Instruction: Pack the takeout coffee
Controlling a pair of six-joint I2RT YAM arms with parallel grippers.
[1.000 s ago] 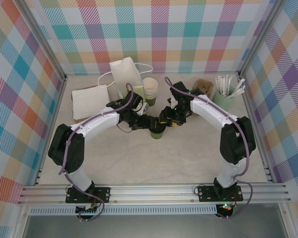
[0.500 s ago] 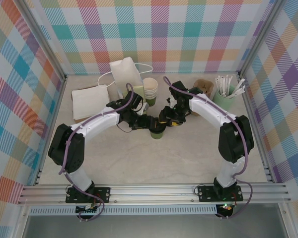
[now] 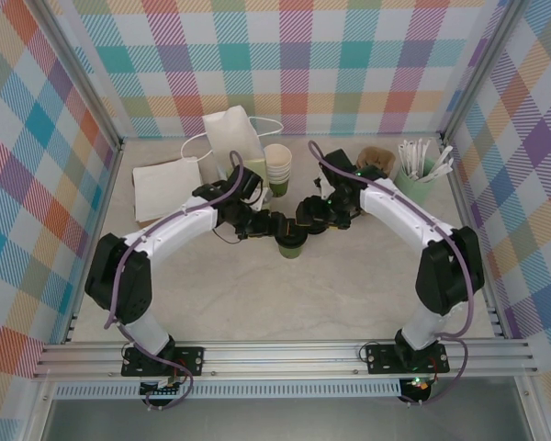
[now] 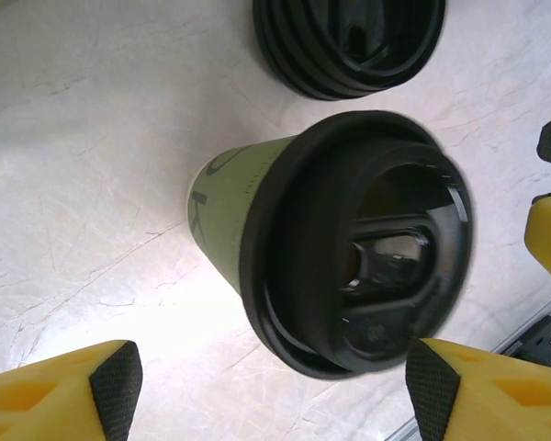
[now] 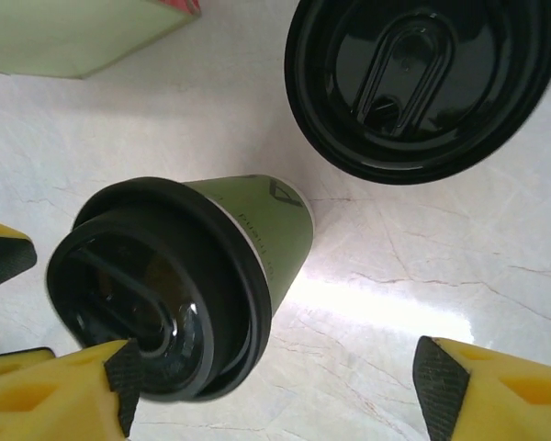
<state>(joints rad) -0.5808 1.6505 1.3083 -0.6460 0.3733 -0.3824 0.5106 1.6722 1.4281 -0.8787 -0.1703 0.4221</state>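
Arms reach in from the near edge and meet mid-tabletop (image 3: 367, 276), where the takeout coffee (image 3: 292, 241) stands upright with its black lid on, long axis vertical. The left end effector (image 3: 272, 226) sits just to the cup's left and the right end effector (image 3: 307, 219) just to its right, about equally close. Both have their jaws spread wide and grip nothing; in each wrist view one yellow finger (image 4: 64, 395) stands well apart from the cup. Just beyond lies a stack of spare lids (image 4: 349, 41). Farther back and to the left stands the paper bag (image 3: 231, 138), on the left arm's side, but a grasp by the right arm looks likeliest.
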